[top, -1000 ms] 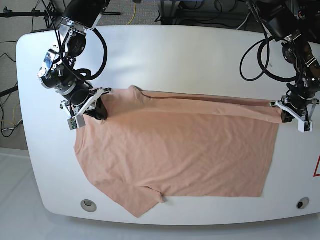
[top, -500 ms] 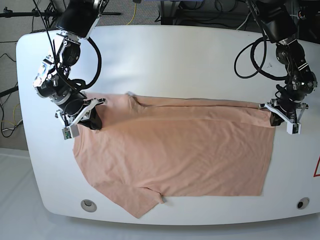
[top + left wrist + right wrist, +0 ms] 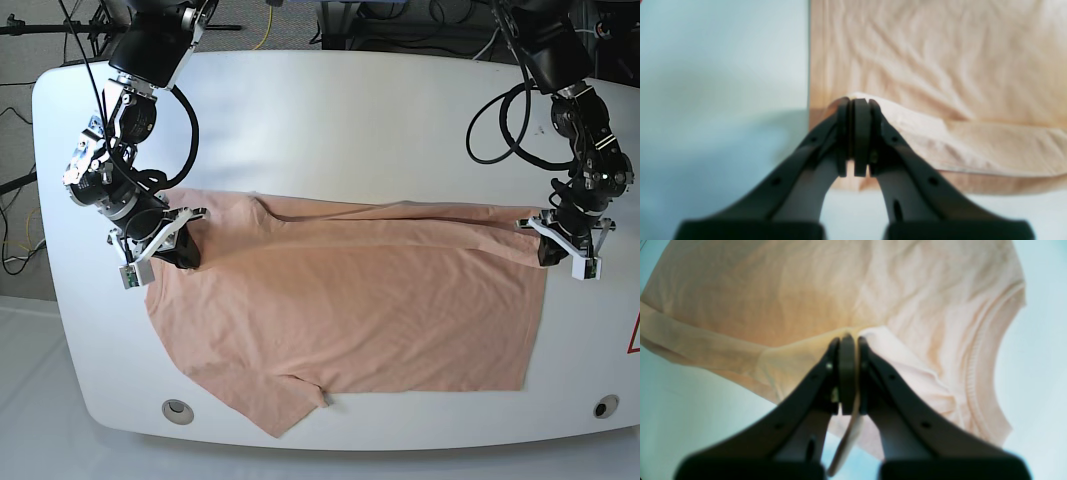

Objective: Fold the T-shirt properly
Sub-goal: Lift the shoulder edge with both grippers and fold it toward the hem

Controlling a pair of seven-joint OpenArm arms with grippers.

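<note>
Left fingers: pressed together on a pinched fold at the T-shirt's hem corner, at the base view's right. Right fingers: pressed together on a fold beside the ribbed collar, at the base view's left. T-shirt: peach, wrinkled, spread across the white bench; far edge raised between both grips, one sleeve reaching the near bench edge.

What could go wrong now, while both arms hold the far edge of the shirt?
1. The peach cotton T-shirt may slip free: the left gripper and right gripper pinch only thin folds.
2. The fold may land crooked, because the far edge sags between them.
3. The near sleeve, lying just short of the white table edge, may drag.
</note>
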